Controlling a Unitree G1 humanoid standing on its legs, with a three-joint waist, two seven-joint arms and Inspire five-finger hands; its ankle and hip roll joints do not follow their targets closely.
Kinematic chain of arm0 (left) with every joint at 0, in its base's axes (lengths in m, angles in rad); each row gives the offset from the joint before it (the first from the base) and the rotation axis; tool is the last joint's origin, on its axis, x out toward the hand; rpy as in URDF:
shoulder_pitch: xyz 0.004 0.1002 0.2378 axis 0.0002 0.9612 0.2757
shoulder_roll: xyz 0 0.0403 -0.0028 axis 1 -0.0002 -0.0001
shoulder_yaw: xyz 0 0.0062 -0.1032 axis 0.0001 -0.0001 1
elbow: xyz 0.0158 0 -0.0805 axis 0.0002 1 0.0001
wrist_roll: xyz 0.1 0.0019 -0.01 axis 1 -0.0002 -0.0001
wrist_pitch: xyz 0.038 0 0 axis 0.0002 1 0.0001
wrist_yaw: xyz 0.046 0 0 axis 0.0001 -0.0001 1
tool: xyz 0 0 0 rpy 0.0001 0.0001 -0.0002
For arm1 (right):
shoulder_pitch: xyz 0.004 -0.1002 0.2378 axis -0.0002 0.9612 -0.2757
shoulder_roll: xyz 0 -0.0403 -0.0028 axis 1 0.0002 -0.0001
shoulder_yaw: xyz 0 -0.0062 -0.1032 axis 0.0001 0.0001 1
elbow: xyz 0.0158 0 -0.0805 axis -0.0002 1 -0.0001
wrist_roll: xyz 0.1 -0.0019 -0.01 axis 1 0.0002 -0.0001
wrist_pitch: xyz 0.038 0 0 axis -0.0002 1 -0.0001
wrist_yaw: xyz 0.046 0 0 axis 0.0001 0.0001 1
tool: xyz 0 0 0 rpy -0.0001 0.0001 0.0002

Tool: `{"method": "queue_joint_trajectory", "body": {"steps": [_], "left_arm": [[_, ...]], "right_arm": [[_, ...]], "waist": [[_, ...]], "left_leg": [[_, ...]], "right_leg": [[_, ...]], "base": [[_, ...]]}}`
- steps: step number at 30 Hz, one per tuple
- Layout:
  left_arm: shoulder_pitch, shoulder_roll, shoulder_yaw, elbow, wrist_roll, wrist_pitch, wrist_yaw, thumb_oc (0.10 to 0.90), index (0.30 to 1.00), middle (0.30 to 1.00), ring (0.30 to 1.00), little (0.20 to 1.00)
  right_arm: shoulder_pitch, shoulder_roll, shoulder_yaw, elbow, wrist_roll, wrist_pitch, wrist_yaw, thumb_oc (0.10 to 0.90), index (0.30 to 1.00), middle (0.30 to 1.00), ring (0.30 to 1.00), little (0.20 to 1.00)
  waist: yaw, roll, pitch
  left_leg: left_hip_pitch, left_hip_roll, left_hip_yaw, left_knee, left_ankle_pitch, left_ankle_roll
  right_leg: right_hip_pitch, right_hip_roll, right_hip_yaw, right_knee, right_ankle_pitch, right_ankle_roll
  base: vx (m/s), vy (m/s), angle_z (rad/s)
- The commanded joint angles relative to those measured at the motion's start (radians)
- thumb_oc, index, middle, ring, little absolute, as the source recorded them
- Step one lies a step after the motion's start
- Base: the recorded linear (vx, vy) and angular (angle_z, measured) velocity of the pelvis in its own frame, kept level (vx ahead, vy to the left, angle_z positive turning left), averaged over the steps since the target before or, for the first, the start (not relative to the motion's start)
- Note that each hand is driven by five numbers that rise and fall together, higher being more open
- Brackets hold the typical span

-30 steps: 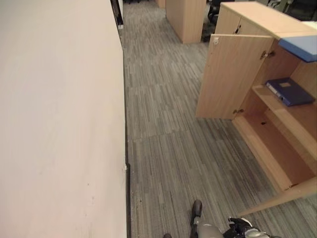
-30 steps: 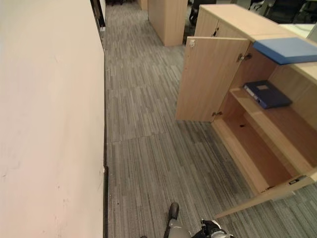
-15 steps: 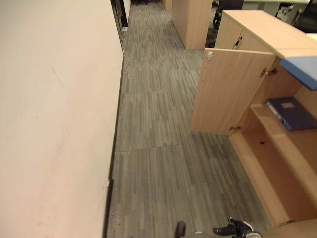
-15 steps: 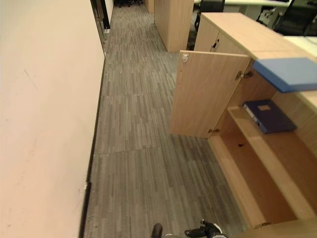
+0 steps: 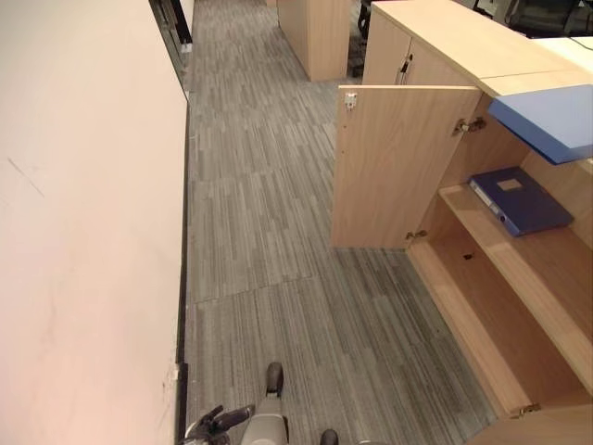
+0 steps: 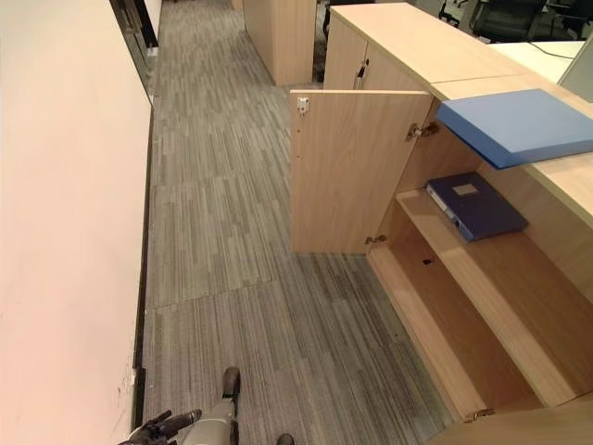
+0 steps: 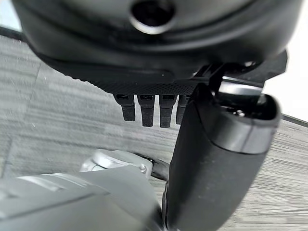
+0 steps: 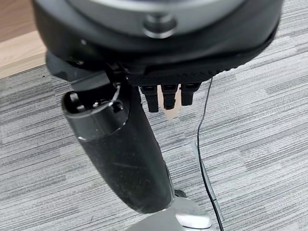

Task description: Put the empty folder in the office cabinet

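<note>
Cabinet (image 6: pixel 463 306): at 3 o'clock, door (image 6: pixel 352 171) swung wide.
Light blue folder (image 6: pixel 514 125): flat on the cabinet top, overhanging the opening.
Dark blue folder (image 6: pixel 474 206): on the upper shelf.
Left hand (image 5: pixel 218 422): low at 7 o'clock, fingers loose, holding nothing.
Right hand (image 8: pixel 166 98): over grey carpet (image 5: pixel 269 213), fingers relaxed, holding nothing.

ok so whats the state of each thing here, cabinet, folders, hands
cabinet door: swung wide open
cabinet: open, lower shelf bare
dark blue folder: closed, lying flat on the middle shelf
light blue folder: closed, flat on top of the cabinet, jutting past its edge
left hand: hanging over the carpet, fingers straight, holding nothing
right hand: hanging over the carpet, fingers straight, holding nothing
</note>
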Motion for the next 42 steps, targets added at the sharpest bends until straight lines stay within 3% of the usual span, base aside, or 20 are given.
{"method": "queue_joint_trajectory", "body": {"steps": [1,4,8,9,10,11,12,13,15,17,18,19,21,25,29,33,36,37,39,42], "left_arm": [[0.046,0.017,-0.018,0.026,0.004,-0.011,0.029,0.800,0.900,0.900,0.900,0.900],[0.060,0.009,0.060,0.073,-0.106,-0.006,0.038,0.800,0.900,0.900,0.900,0.900],[0.063,0.018,0.103,0.105,-0.160,0.002,0.048,0.800,0.900,0.900,0.900,0.900],[0.068,0.023,0.111,0.122,-0.156,0.006,0.046,0.800,0.900,0.900,0.900,0.900],[0.074,0.033,0.122,0.133,-0.151,0.013,0.048,0.800,0.900,0.900,0.900,0.900],[0.074,0.033,0.122,0.133,-0.151,0.013,0.048,0.800,0.900,0.900,0.900,0.900],[0.071,0.045,0.133,0.128,-0.156,0.015,0.056,0.800,0.900,0.900,0.900,0.900],[0.071,0.044,0.133,0.128,-0.156,0.015,0.056,0.800,0.900,0.900,0.900,0.900],[0.077,0.057,0.128,0.111,-0.148,0.012,0.059,0.800,0.900,0.900,0.900,0.900],[0.083,0.065,0.127,0.099,-0.144,0.012,0.057,0.800,0.900,0.900,0.900,0.900],[0.083,0.065,0.128,0.099,-0.144,0.012,0.057,0.800,0.900,0.900,0.900,0.900],[0.083,0.067,0.123,0.074,-0.135,0.011,0.054,0.800,0.900,0.900,0.900,0.900],[0.075,0.066,0.120,0.055,-0.133,0.006,0.061,0.800,0.900,0.900,0.900,0.900],[0.046,0.059,0.110,0.040,-0.115,0.001,0.073,0.800,0.900,0.900,0.900,0.900],[0.031,0.057,0.121,0.053,-0.112,-0.001,0.082,0.800,0.900,0.900,0.900,0.900],[0.041,0.045,0.131,0.073,-0.116,-0.003,0.088,0.800,0.900,0.900,0.900,0.900],[0.044,0.024,0.149,0.081,-0.211,-0.007,0.099,0.800,0.900,0.900,0.900,0.900],[0.037,0.014,0.147,0.086,-0.228,-0.008,0.099,0.800,0.900,0.900,0.900,0.900],[0.028,0.006,0.136,0.092,-0.223,-0.008,0.096,0.800,0.900,0.900,0.900,0.900],[-0.008,-0.003,0.090,0.087,-0.228,0.003,0.076,0.800,0.900,0.900,0.900,0.900]], "right_arm": [[0.036,-0.022,-0.001,0.009,-0.053,-0.024,0.010,0.800,0.900,0.900,0.900,0.900],[0.052,-0.007,0.000,0.023,-0.075,-0.019,0.018,0.800,0.900,0.900,0.900,0.900],[0.049,0.004,0.037,0.029,-0.144,-0.004,0.032,0.800,0.900,0.900,0.900,0.900],[0.049,0.002,0.035,0.031,-0.145,-0.004,0.036,0.800,0.900,0.900,0.900,0.900],[0.042,-0.003,0.025,0.020,-0.139,-0.010,0.029,0.800,0.900,0.900,0.900,0.900],[0.042,-0.003,0.025,0.020,-0.139,-0.010,0.029,0.800,0.900,0.900,0.900,0.900],[0.025,-0.009,0.014,-0.005,-0.122,-0.013,0.016,0.800,0.900,0.900,0.900,0.900],[0.025,-0.009,0.014,-0.005,-0.122,-0.013,0.016,0.800,0.900,0.900,0.900,0.900],[0.016,-0.005,0.012,-0.066,-0.088,-0.030,-0.001,0.800,0.900,0.900,0.900,0.900],[0.017,-0.001,0.023,-0.138,-0.077,-0.049,-0.015,0.800,0.900,0.900,0.900,0.900],[0.017,-0.002,0.023,-0.138,-0.077,-0.049,-0.015,0.800,0.900,0.900,0.900,0.900],[0.015,-0.012,0.034,-0.184,-0.099,-0.061,-0.042,0.800,0.900,0.900,0.900,0.900],[0.003,-0.021,0.020,-0.195,-0.092,-0.059,-0.062,0.800,0.900,0.900,0.900,0.900],[-0.013,-0.026,-0.009,-0.184,-0.071,-0.053,-0.082,0.800,0.900,0.900,0.900,0.900],[-0.015,-0.016,-0.024,-0.161,-0.057,-0.046,-0.097,0.800,0.900,0.900,0.900,0.900],[0.006,-0.003,-0.017,-0.116,-0.059,-0.041,-0.096,0.800,0.900,0.900,0.900,0.900],[0.007,-0.010,-0.017,-0.103,-0.056,-0.040,-0.101,0.800,0.900,0.900,0.900,0.900],[-0.001,-0.019,-0.022,-0.102,-0.040,-0.041,-0.111,0.800,0.900,0.900,0.900,0.900],[-0.010,-0.024,-0.018,-0.098,-0.036,-0.044,-0.113,0.800,0.900,0.900,0.900,0.900],[-0.034,-0.046,-0.013,-0.095,-0.018,-0.050,-0.120,0.800,0.900,0.900,0.900,0.900]], "waist": [[0.034,-0.008,-0.043],[0.049,-0.002,-0.087],[0.069,-0.035,-0.110],[0.075,-0.044,-0.119],[0.078,-0.040,-0.132],[0.079,-0.039,-0.135],[0.070,-0.021,-0.122],[0.073,-0.020,-0.124],[0.058,0.004,-0.109],[0.043,0.019,-0.096],[0.042,0.019,-0.096],[0.024,0.033,-0.073],[0.005,0.044,-0.042],[-0.024,0.035,-0.012],[-0.034,0.017,-0.013],[-0.034,-0.014,-0.044],[-0.055,-0.006,-0.043],[-0.072,0.010,-0.038],[-0.087,0.019,-0.039],[-0.123,0.028,-0.034]], "left_leg": [[-0.030,-0.016,0.006,0.003,-0.020,0.057],[0.019,-0.026,-0.101,0.003,0.031,0.048],[-0.040,-0.068,-0.031,0.205,-0.033,0.087],[-0.045,-0.087,-0.013,0.244,-0.071,0.108],[-0.011,-0.107,0.020,0.247,-0.121,0.147],[-0.013,-0.105,0.020,0.246,-0.119,0.147],[0.048,-0.122,0.049,0.216,-0.143,0.180],[0.046,-0.120,0.051,0.214,-0.141,0.180],[0.130,-0.123,0.089,0.161,-0.152,0.198],[0.201,-0.130,0.119,0.115,-0.167,0.202],[0.201,-0.130,0.118,0.115,-0.167,0.202],[0.248,-0.123,0.135,0.100,-0.206,0.192],[0.272,-0.105,0.161,0.113,-0.243,0.179],[0.341,-0.078,0.217,0.110,-0.288,0.153],[0.423,-0.056,0.274,0.060,-0.303,0.124],[0.506,-0.050,0.312,0.003,-0.321,0.098],[0.538,0.012,0.311,0.004,-0.328,0.074],[0.555,0.056,0.325,0.008,-0.338,0.066],[0.549,0.083,0.337,0.031,-0.343,0.058],[0.504,0.167,0.351,0.121,-0.258,0.027]], "right_leg": [[0.040,-0.085,0.080,0.102,-0.107,0.138],[0.068,-0.094,0.141,0.110,-0.145,0.140],[0.089,-0.181,0.144,0.135,-0.141,0.192],[0.075,-0.213,0.152,0.180,-0.111,0.210],[0.005,-0.260,0.162,0.321,-0.018,0.238],[0.001,-0.258,0.164,0.321,-0.017,0.238],[-0.095,-0.297,0.159,0.510,0.120,0.227],[-0.100,-0.295,0.163,0.511,0.121,0.227],[-0.167,-0.340,0.071,0.634,0.178,0.200],[-0.205,-0.386,-0.038,0.669,0.159,0.196],[-0.205,-0.385,-0.038,0.669,0.159,0.196],[-0.257,-0.396,-0.116,0.622,0.071,0.203],[-0.302,-0.400,-0.167,0.476,0.058,0.220],[-0.328,-0.366,-0.203,0.125,0.163,0.293],[-0.370,-0.371,-0.273,-0.001,0.229,0.341],[-0.339,-0.388,-0.323,0.001,0.260,0.345],[-0.389,-0.386,-0.305,0.110,0.254,0.333],[-0.445,-0.386,-0.295,0.232,0.197,0.312],[-0.482,-0.382,-0.294,0.297,0.159,0.298],[-0.511,-0.348,-0.277,0.353,0.091,0.256]], "base": [[0.39,0.150,-0.41],[0.50,0.197,-0.87],[0.38,0.236,-0.36],[0.45,0.385,-0.35],[0.34,0.308,-0.39],[0.37,0.397,-0.80],[0.16,0.201,-0.79],[0.25,0.322,-0.72],[0.22,0.274,-0.48],[0.22,0.208,-0.38],[0.25,0.128,-0.22],[0.23,0.070,-0.15],[0.22,0.000,-0.47],[0.19,-0.115,-0.68],[0.20,-0.153,-0.59],[0.32,-0.275,-0.47],[0.33,-0.338,-0.21],[0.27,-0.295,-0.01],[0.22,-0.262,0.00],[0.22,-0.322,-0.20]]}}
